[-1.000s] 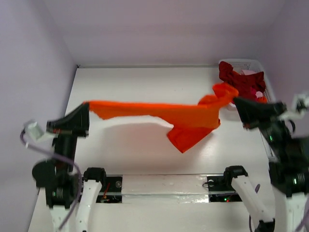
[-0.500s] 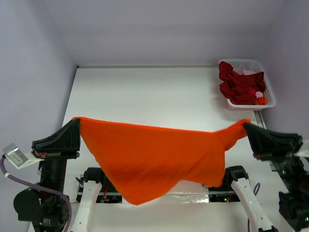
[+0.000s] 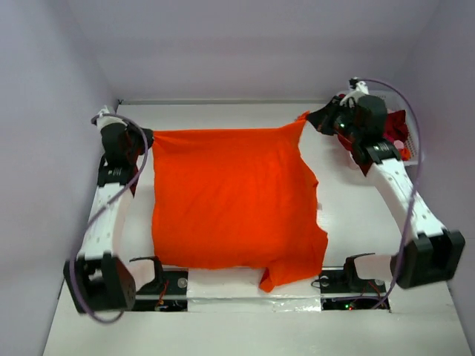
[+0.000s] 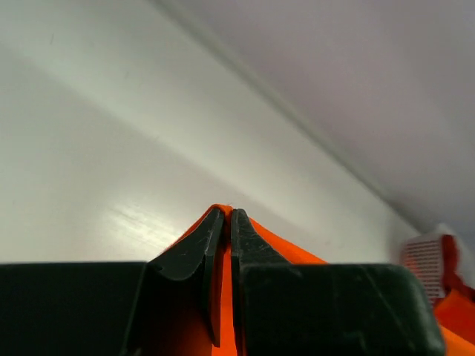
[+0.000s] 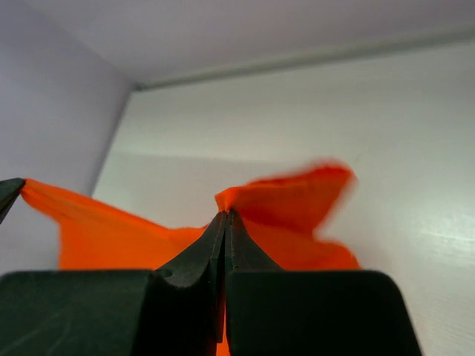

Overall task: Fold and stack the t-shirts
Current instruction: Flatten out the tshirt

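Note:
A bright orange t-shirt (image 3: pixel 230 200) is held in the air above the white table, stretched between both arms at the far side, its near edge reaching toward the table's front. My left gripper (image 3: pixel 148 136) is shut on its far left corner; in the left wrist view the orange cloth (image 4: pixel 223 297) runs between the closed fingers (image 4: pixel 194 248). My right gripper (image 3: pixel 312 119) is shut on the far right corner, where orange cloth (image 5: pixel 297 196) bunches at the closed tips (image 5: pixel 225 215). Dark red t-shirts (image 3: pixel 395 126) lie in the basket, mostly hidden behind the right arm.
The white lattice basket (image 3: pixel 386 96) stands at the back right corner, close behind the right arm. The back wall runs close to both grippers, the left side wall close to the left one. The arm bases (image 3: pixel 163 278) sit at the table's near edge.
Both grippers swung from near the table's front, where the orange t-shirt hung stretched in the air, out to the far side. The shirt is now held stretched in the air above the table.

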Motion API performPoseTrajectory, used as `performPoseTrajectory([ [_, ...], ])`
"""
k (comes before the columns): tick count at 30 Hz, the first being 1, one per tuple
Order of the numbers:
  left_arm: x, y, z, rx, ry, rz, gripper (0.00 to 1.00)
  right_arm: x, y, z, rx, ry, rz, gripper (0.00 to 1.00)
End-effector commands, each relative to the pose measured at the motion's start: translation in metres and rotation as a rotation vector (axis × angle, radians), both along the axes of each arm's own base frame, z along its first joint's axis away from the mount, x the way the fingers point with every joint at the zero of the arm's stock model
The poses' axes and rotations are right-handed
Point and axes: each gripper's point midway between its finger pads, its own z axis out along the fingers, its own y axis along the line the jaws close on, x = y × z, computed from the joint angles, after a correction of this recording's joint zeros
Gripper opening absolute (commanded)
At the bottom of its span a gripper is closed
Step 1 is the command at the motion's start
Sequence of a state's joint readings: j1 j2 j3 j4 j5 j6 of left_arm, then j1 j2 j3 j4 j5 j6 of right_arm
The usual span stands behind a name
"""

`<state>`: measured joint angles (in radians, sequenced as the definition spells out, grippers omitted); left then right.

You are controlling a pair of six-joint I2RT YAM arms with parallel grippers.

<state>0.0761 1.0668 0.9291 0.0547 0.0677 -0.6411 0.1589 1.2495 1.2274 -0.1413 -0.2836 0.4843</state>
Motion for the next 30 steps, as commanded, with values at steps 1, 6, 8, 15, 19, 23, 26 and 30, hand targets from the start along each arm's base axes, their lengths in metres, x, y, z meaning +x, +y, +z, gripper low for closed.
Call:
performPoseTrajectory([
  [1, 0.028, 0.013, 0.005, 0.000, -0.010, 0.046, 0.00, 0.028, -0.001, 0.028, 0.006, -0.119, -0.038, 0.00],
  [6, 0.072, 0.027, -0.080, -0.010, 0.201, 0.108, 0.00, 0.070, 0.013, -0.035, 0.030, 0.033, -0.012, 0.00],
  [8, 0.082, 0.026, -0.115, -0.035, 0.279, 0.108, 0.00, 0.079, 0.018, -0.058, 0.037, 0.096, 0.001, 0.00],
  [15, 0.113, 0.026, -0.133, -0.013, 0.315, 0.097, 0.00, 0.099, 0.039, -0.123, -0.023, 0.273, 0.079, 0.00],
  [19, 0.123, 0.026, -0.139, -0.015, 0.329, 0.094, 0.00, 0.110, 0.036, -0.148, -0.053, 0.318, 0.062, 0.00],
  [23, 0.131, 0.026, -0.151, -0.042, 0.335, 0.105, 0.00, 0.118, 0.033, -0.164, -0.064, 0.349, 0.033, 0.00],
  [26, 0.142, 0.025, -0.156, -0.054, 0.340, 0.105, 0.00, 0.127, 0.029, -0.164, -0.080, 0.346, 0.004, 0.00],
  [30, 0.159, 0.025, -0.155, -0.060, 0.331, 0.096, 0.00, 0.154, 0.034, -0.165, -0.084, 0.350, 0.000, 0.00],
])
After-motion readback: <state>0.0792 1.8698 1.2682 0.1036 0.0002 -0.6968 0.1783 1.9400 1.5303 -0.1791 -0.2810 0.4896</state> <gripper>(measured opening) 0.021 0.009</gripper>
